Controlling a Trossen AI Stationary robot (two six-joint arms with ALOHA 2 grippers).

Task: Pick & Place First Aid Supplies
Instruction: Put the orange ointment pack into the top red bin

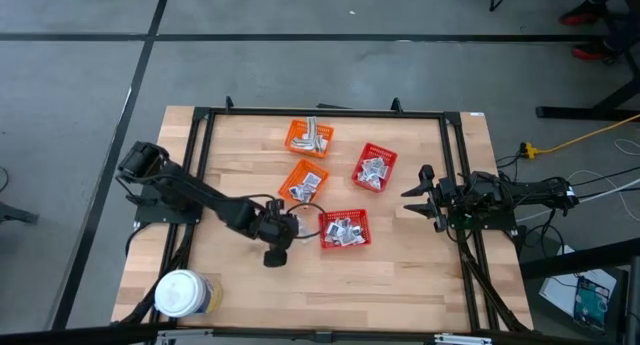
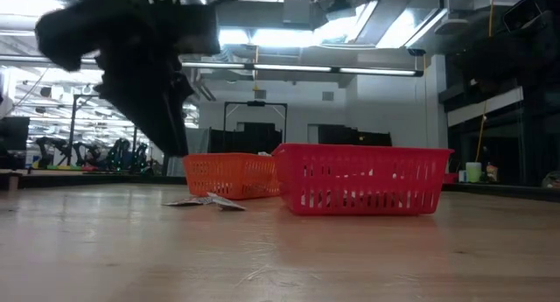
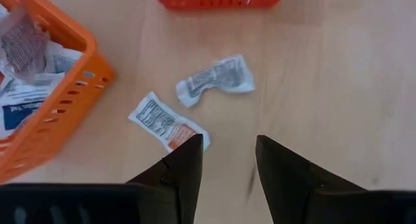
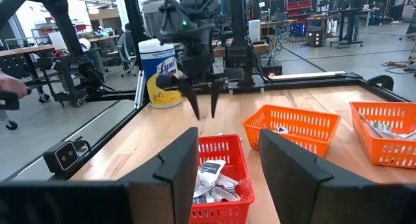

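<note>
Your wooden table (image 1: 400,275) carries four mesh baskets. Two orange baskets sit toward the far side: one (image 1: 309,137) near the far rail and another (image 1: 303,180) nearer the middle. Two red baskets complete the set: one (image 1: 375,167) toward your right arm, the other (image 1: 344,229) nearer the front edge. All four hold first aid sachets. A white-lidded round wipes jar (image 1: 181,294) stands at the front left corner, well apart from the baskets.

Your left arm reaches in from the left edge. Its left gripper (image 3: 227,162) points down over bare wood between the middle orange basket and the front red basket. Its fingers stand apart and hold nothing. In the low view, that gripper (image 2: 171,136) hangs above the tabletop without touching it.

Your right gripper (image 1: 412,193) waits near the right rail, level with the baskets. Its fingers are parted and empty.

Two loose sachets lie on the wood just ahead of the left gripper. A crumpled silvery sachet (image 3: 216,79) lies farther out. A flatter sachet with red print (image 3: 168,121) lies just beside one fingertip (image 3: 193,148).
</note>
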